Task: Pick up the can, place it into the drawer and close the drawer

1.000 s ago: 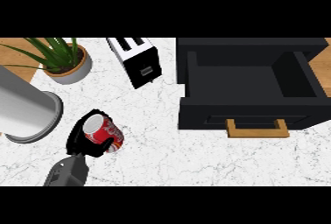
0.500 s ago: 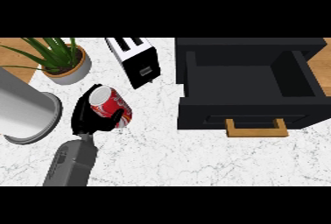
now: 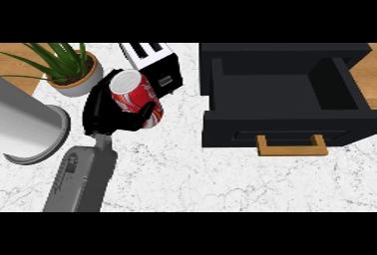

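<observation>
The bench (image 3: pixel 221 184) has a white marbled top with wood showing at its far corners. The drawer (image 3: pixel 283 94), black and the biggest thing on it, sits at the right, pulled open toward the near side; nothing shows inside it, and its wooden handle (image 3: pixel 291 146) juts from the front panel. A grey cylinder (image 3: pixel 26 124) lies at the left edge; what it holds cannot be told. A pot (image 3: pixel 74 82) at the far left corner holds a green spiky plant (image 3: pixel 63 57). Just right of it stands a toaster (image 3: pixel 156 64) with two top slots. The left robot hand (image 3: pixel 103 112), in from the near edge, is clamped round the can (image 3: pixel 134 97), red and tilted, held in front of the toaster, left of the drawer.
</observation>
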